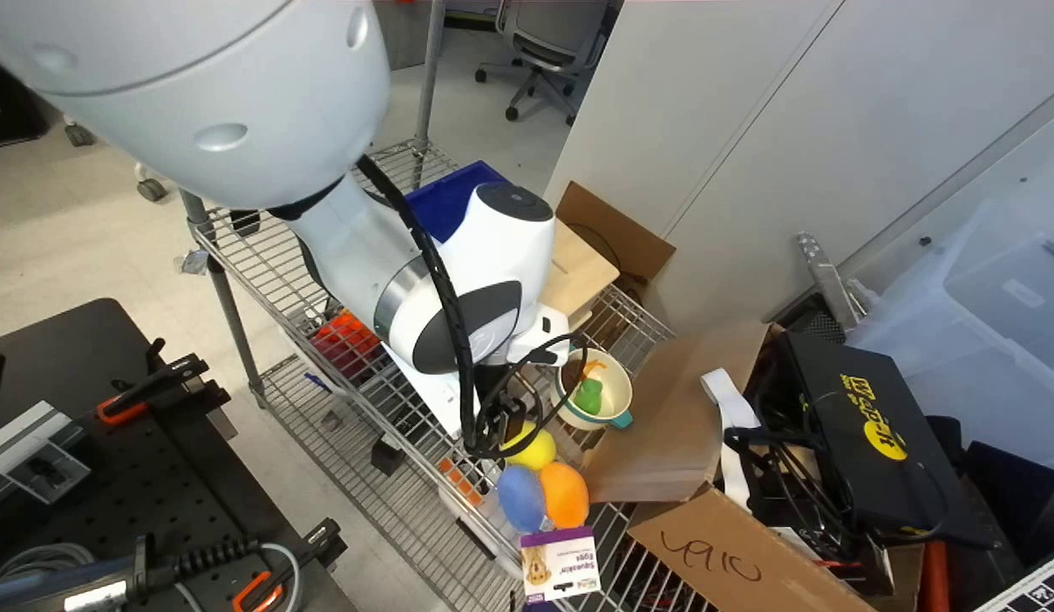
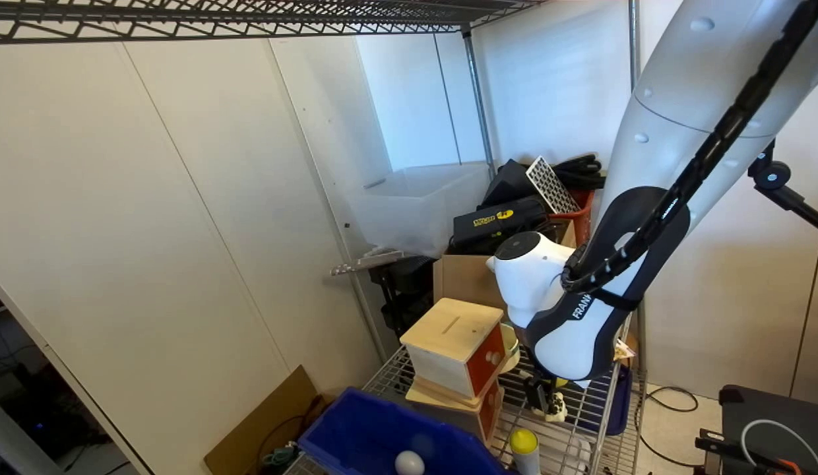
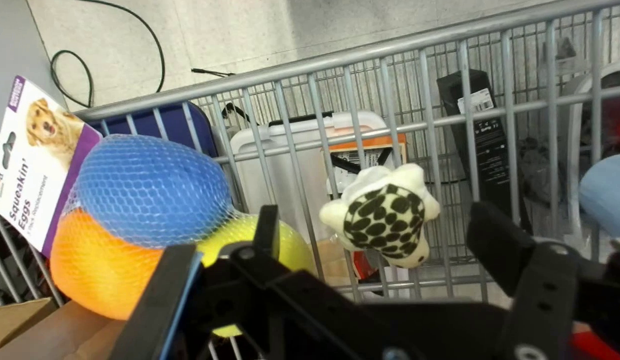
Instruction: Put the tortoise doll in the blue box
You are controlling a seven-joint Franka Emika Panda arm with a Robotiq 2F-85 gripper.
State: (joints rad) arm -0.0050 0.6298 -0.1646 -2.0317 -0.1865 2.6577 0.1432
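Observation:
The tortoise doll (image 3: 382,220), cream-white with a black-spotted shell, lies on the wire shelf (image 3: 430,115) in the wrist view. It also shows in an exterior view (image 2: 555,408), partly behind my gripper (image 2: 541,394). In the wrist view my gripper (image 3: 381,239) is open, with its fingers apart on either side of the doll and not touching it. The deep-blue box (image 2: 356,429) stands at the bottom of an exterior view, past the toy house, with a white ball in it. Part of the box (image 1: 446,204) shows behind the arm in an exterior view.
Netted eggs (image 3: 150,190) lie beside the left finger. A wooden toy house (image 2: 452,330) and a yellow-capped can (image 2: 525,452) stand between doll and blue box. A cup (image 1: 619,387) with small toys and a cardboard box (image 1: 731,544) are near the gripper.

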